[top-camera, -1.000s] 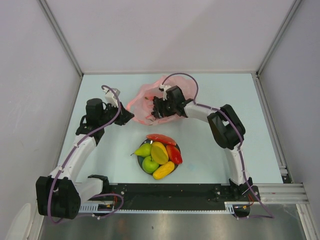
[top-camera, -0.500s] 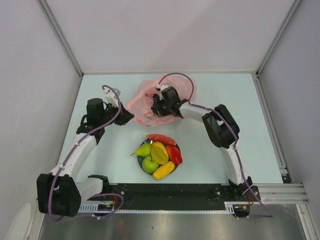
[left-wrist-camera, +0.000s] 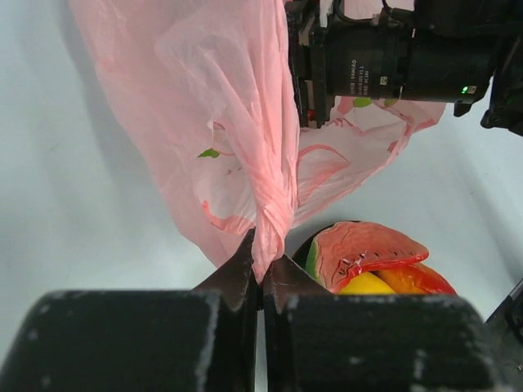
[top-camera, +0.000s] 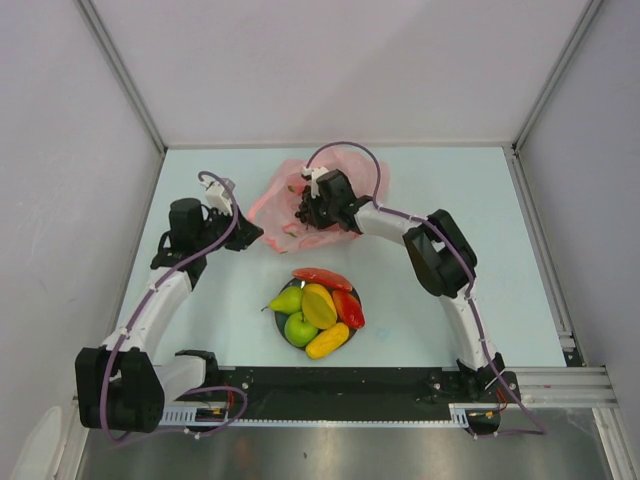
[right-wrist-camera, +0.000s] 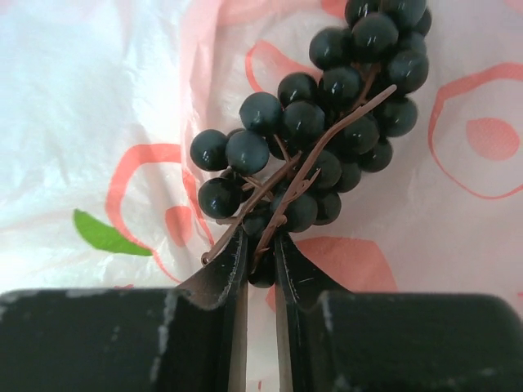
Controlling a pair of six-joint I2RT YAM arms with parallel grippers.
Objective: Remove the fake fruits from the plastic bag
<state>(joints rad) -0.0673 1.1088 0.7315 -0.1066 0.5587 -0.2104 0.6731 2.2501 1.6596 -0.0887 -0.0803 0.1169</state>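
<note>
The pink plastic bag (top-camera: 272,205) lies crumpled on the table at the back centre. My left gripper (top-camera: 246,236) is shut on a twisted fold of the plastic bag (left-wrist-camera: 245,122) at its left edge, seen pinched between the tips of the left gripper (left-wrist-camera: 261,263). My right gripper (top-camera: 306,213) reaches into the bag from the right. In the right wrist view the right gripper (right-wrist-camera: 260,245) is shut on the brown stem of the dark purple grapes (right-wrist-camera: 331,94), which lie on the bag (right-wrist-camera: 98,122). Other fake fruits sit on a dark plate (top-camera: 281,332): watermelon slice (top-camera: 322,276), pear (top-camera: 286,300), green apple (top-camera: 299,329).
The plate also holds a yellow mango-like piece (top-camera: 318,305), a red piece (top-camera: 349,309) and a yellow piece (top-camera: 328,343). The watermelon slice (left-wrist-camera: 364,249) shows close behind the left fingers. Grey walls bound the table at left, back and right.
The right gripper has closed from wide open onto the grapes' stem and shifted slightly left and farther back into the bag. The left gripper keeps its pinch on the bag.
</note>
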